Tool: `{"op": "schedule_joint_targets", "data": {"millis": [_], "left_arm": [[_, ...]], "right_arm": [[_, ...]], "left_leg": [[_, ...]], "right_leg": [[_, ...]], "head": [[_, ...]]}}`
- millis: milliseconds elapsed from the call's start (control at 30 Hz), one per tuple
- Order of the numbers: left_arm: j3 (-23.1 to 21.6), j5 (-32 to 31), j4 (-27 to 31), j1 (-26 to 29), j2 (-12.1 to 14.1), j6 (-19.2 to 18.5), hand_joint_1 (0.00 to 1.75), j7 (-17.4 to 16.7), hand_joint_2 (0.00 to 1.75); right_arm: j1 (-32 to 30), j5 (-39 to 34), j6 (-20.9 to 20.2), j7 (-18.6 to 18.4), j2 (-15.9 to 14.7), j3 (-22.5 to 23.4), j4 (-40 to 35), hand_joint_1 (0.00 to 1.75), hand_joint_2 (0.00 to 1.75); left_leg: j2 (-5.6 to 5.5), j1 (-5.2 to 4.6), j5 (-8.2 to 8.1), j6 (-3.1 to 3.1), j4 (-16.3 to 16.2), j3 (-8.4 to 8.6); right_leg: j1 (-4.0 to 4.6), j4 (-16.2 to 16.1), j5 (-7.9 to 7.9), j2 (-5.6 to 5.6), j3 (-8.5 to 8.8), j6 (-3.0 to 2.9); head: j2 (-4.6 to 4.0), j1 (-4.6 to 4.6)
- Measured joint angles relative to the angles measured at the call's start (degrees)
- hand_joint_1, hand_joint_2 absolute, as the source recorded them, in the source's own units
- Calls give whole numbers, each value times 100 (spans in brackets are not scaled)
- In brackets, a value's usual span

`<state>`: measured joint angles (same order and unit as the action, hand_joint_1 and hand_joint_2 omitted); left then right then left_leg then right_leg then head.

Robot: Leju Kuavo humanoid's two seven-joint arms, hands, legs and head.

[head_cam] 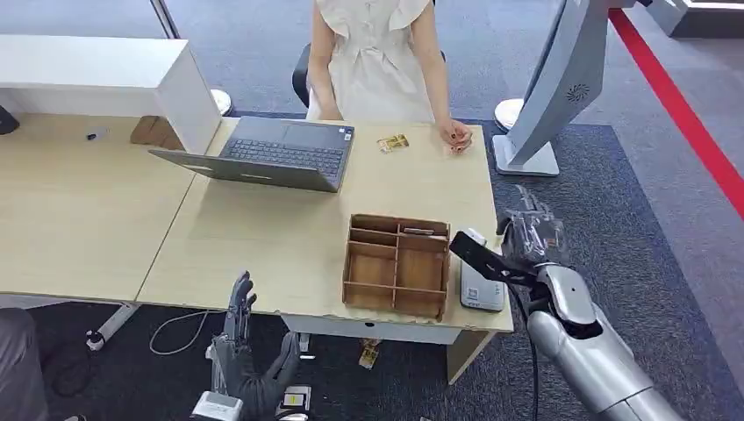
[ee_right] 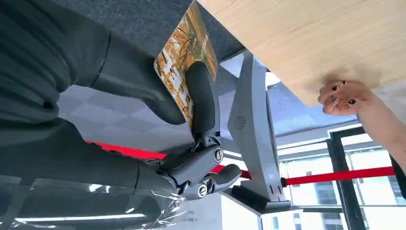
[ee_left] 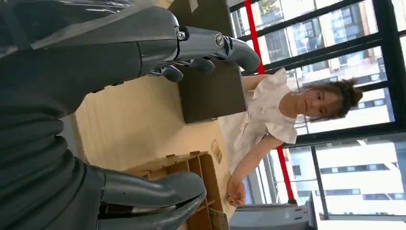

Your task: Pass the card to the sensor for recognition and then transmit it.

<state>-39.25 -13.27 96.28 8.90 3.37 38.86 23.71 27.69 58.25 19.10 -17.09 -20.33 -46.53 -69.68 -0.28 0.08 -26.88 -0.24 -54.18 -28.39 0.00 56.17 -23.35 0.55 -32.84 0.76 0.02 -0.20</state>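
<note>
My right hand [head_cam: 531, 239] pinches a card [head_cam: 475, 259] and holds it tilted, off to the right of the white sensor box [head_cam: 482, 292] at the table's front right corner. The card's underside [ee_right: 185, 61] carries an orange and yellow picture, and my index finger lies across it. Below the table's front edge my left hand [head_cam: 242, 351] is raised with its fingers [ee_left: 210, 45] spread and nothing in it. Across the table sits a person in a white dress [head_cam: 373, 53], one hand [head_cam: 455, 136] resting on the tabletop.
A wooden compartment box [head_cam: 397, 263] stands just left of the sensor. An open laptop [head_cam: 272, 153] and a small yellowish card [head_cam: 392, 142] lie near the person. A grey stand [head_cam: 553, 88] rises right of the table [head_cam: 263, 237]. Cables trail on the floor.
</note>
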Motion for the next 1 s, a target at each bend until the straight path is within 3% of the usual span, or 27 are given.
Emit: {"op": "schedule_joint_targets", "data": {"millis": [433,1000], "left_arm": [[30,-72,111,45,0,0,0,-94,175],[96,-70,177,128,-4,0,0,-79,175]], "right_arm": [[-111,-278,-302,166,90,-184,210,175,175],[-102,-533,-350,271,155,-356,535,175,175]], "left_leg": [[0,0,0,0,0,-1],[-1,0,0,0,0,-1]], "right_leg": [[0,0,0,-1,0,0],[0,0,0,-1,0,0]], "head": [[-2,0],[-2,0]]}}
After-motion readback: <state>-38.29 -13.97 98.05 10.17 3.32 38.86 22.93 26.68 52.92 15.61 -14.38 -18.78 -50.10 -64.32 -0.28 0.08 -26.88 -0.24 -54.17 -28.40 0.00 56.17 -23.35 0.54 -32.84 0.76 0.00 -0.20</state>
